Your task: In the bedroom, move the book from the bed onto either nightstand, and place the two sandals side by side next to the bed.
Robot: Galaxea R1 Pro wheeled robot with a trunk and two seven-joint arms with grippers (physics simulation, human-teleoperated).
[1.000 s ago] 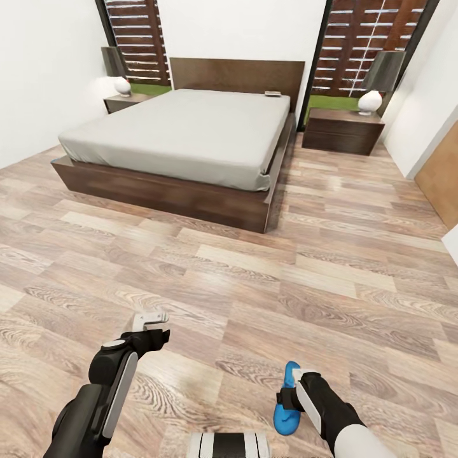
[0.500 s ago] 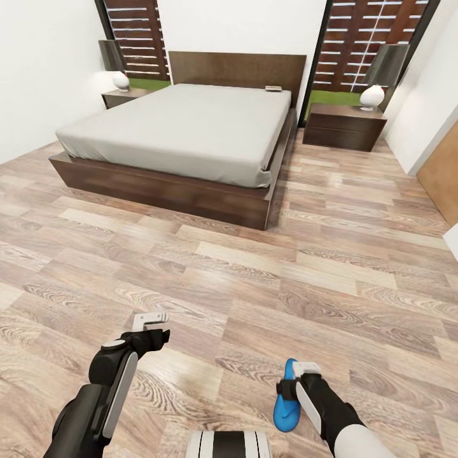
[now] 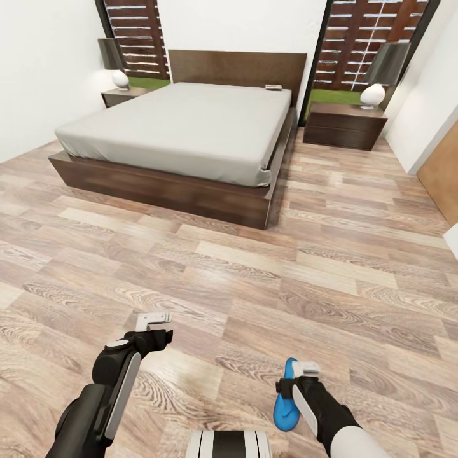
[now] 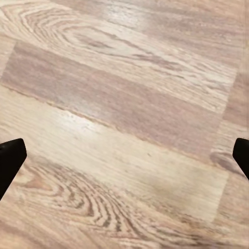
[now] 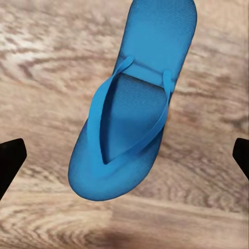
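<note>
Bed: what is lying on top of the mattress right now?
On the bed, a small book lies at the far corner near the headboard, on the side of the right-hand nightstand. Nothing else shows on the mattress. Its cover print is too small to read.

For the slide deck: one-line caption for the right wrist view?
Blue sandal seen between the right gripper's dark fingers, over wood-plank floor.

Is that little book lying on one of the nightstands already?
No, the book lies on the bed near the headboard, while the nightstand beside it carries a lamp.
</note>
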